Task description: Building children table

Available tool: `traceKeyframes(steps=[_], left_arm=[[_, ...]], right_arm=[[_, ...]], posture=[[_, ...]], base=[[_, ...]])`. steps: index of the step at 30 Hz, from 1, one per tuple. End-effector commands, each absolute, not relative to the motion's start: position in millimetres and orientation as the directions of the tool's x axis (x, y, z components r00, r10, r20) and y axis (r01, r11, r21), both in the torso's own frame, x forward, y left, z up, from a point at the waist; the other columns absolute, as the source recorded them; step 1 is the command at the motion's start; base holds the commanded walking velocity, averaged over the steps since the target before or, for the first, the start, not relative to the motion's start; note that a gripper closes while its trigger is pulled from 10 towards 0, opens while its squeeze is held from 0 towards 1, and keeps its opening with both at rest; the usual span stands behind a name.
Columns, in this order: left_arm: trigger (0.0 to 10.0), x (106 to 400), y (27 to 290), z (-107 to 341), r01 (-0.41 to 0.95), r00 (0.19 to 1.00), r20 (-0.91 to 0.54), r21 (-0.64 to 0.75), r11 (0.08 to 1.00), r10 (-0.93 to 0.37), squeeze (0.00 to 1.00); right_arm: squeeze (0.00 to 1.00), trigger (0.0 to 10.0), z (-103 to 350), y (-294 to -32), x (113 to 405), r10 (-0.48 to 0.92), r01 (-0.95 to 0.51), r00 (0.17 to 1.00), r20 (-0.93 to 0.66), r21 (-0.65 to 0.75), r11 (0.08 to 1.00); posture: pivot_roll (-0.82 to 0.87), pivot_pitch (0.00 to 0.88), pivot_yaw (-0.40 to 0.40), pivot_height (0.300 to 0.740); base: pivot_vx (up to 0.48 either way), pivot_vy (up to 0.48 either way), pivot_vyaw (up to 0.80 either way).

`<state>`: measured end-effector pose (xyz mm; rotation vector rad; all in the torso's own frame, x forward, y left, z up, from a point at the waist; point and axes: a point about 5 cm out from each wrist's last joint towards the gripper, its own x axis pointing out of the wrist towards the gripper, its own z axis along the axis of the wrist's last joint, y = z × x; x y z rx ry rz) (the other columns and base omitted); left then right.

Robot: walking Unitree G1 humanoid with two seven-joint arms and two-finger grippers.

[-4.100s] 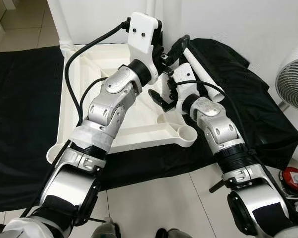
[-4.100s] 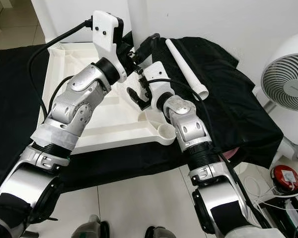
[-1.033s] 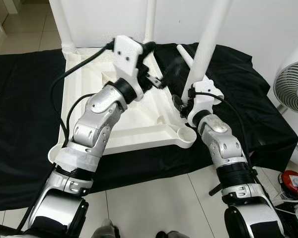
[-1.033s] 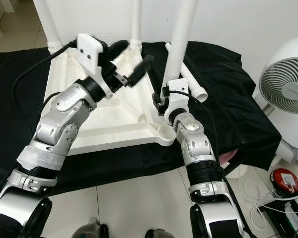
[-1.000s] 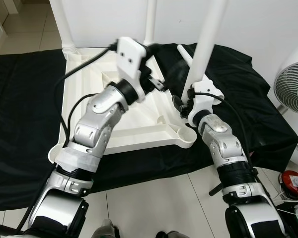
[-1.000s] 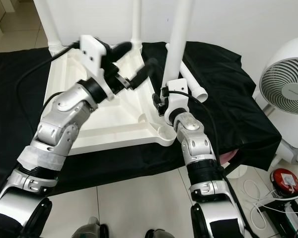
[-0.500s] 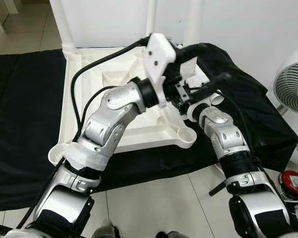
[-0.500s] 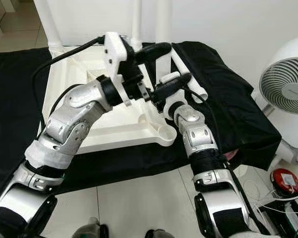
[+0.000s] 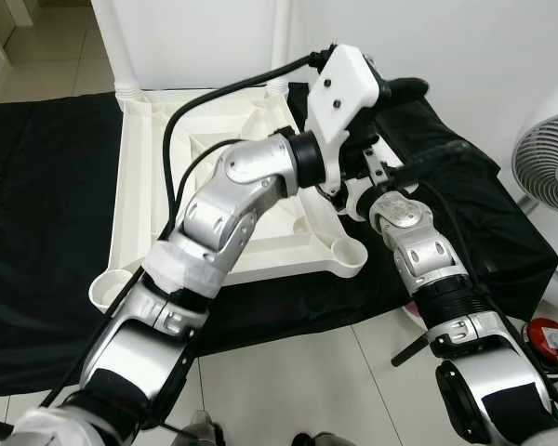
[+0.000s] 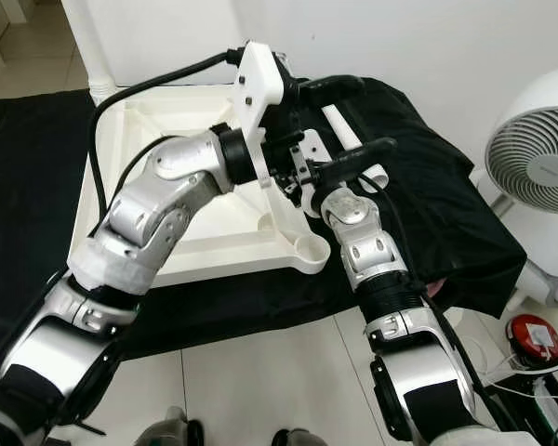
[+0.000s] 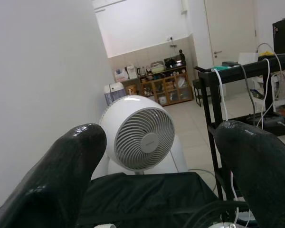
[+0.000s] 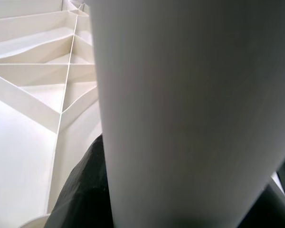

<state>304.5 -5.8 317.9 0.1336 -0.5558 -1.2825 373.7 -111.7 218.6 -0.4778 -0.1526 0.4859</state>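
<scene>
White moulded-plastic tabletop (image 9: 149,177) lies upside down on a black cloth (image 9: 37,186) over pale floor tiles (image 9: 298,372); glossy underside with raised ribs in a criss-cross pattern and round cup-shaped leg sockets at the corners (image 9: 349,253). Two smooth white tubular legs stand upright in the far corners, one at the far left (image 9: 112,46), one at the far right (image 9: 281,37). Another white leg (image 10: 349,139) lies flat on a rumpled black cloth (image 10: 428,186) just right of the tabletop.

Left gripper (image 11: 166,175) reaches across over the tabletop's right edge, its rounded glossy black fingers (image 11: 66,166) spread wide with nothing between them; a white round grille fan (image 11: 137,133) sits beyond.

Right gripper (image 10: 339,158) is near the same right edge, just beside the left wrist; a thick smooth white leg tube (image 12: 180,109) sits right against its wrist camera with a black finger (image 12: 80,194) alongside — grasp can't be told.
</scene>
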Motion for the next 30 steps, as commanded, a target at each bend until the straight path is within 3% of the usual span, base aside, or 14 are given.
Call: traceKeyframes(steps=[1, 8, 22, 23, 24, 26, 27, 28, 29, 30], left_arm=[[10.0, 310.6, -4.3, 323.6, 0.842, 0.251, 0.343, 0.384, 0.379, -0.905, 0.0], [10.0, 326.4, 5.3, 332.0, 0.815, 0.334, 0.362, 0.353, 0.46, -0.87, 0.0], [10.0, 329.6, 8.2, 335.7, 0.811, 0.333, 0.379, 0.351, 0.467, -0.863, 0.0], [10.0, 321.6, 5.4, 337.5, 0.832, 0.283, 0.393, 0.354, 0.428, -0.875, 0.0], [10.0, 321.6, 5.4, 337.5, 0.832, 0.283, 0.393, 0.354, 0.428, -0.875, 0.0], [10.0, 301.8, 1.5, 337.7, 0.886, 0.147, 0.416, 0.349, 0.306, -0.898, 0.0], [10.0, 301.8, 1.5, 337.7, 0.886, 0.147, 0.416, 0.349, 0.306, -0.898, 0.0], [10.0, 292.3, 2.7, 336.0, 0.916, 0.078, 0.426, 0.326, 0.234, -0.901, 0.0], [10.0, 292.3, 2.7, 336.0, 0.916, 0.078, 0.426, 0.326, 0.234, -0.901, 0.0], [10.0, 285.3, 5.4, 334.0, 0.938, 0.026, 0.434, 0.301, 0.172, -0.901, 0.0]], right_arm=[[0.0, 10.0, 222.1, -109.7, 371.0, 0.5, -0.407, 0.865, 0.053, -0.508, 0.759], [0.0, 10.0, 227.3, -111.5, 367.3, 0.508, -0.392, 0.852, 0.123, -0.492, 0.777], [0.0, 10.0, 227.7, -116.2, 372.2, 0.474, -0.362, 0.869, 0.141, -0.472, 0.804], [0.0, 10.0, 227.0, -117.5, 375.6, 0.44, -0.347, 0.888, 0.132, -0.434, 0.831], [0.0, 10.0, 227.0, -117.5, 375.6, 0.44, -0.347, 0.888, 0.132, -0.434, 0.831], [0.0, 10.0, 224.5, -120.0, 381.6, 0.368, -0.319, 0.923, 0.115, -0.308, 0.896], [0.0, 10.0, 224.5, -120.0, 381.6, 0.368, -0.319, 0.923, 0.115, -0.308, 0.896], [0.0, 10.0, 223.0, -122.5, 384.4, 0.325, -0.296, 0.94, 0.107, -0.225, 0.928], [0.0, 10.0, 223.0, -122.5, 384.4, 0.325, -0.296, 0.94, 0.107, -0.225, 0.928], [0.0, 10.0, 221.3, -125.2, 386.3, 0.289, -0.272, 0.952, 0.1, -0.149, 0.951]], posture=[[0.03, 0.018, -0.031, 0.74], [0.03, 0.02, -0.023, 0.74], [0.03, 0.017, -0.024, 0.74], [0.03, 0.017, -0.024, 0.74], [0.03, 0.017, -0.024, 0.74], [0.03, 0.019, -0.027, 0.74], [0.03, 0.019, -0.027, 0.74], [0.03, 0.02, -0.03, 0.74], [0.03, 0.02, -0.03, 0.74], [0.03, 0.021, -0.032, 0.74]], base=[[0.0, 0.0, 0.0], [0.0, 0.0, 0.0], [0.0, 0.0, 0.0], [0.0, 0.0, 0.0], [0.0, 0.0, 0.0], [0.0, 0.0, 0.0], [0.0, 0.0, 0.0], [0.0, 0.0, 0.0], [0.0, 0.0, 0.0], [0.0, 0.0, 0.0]])
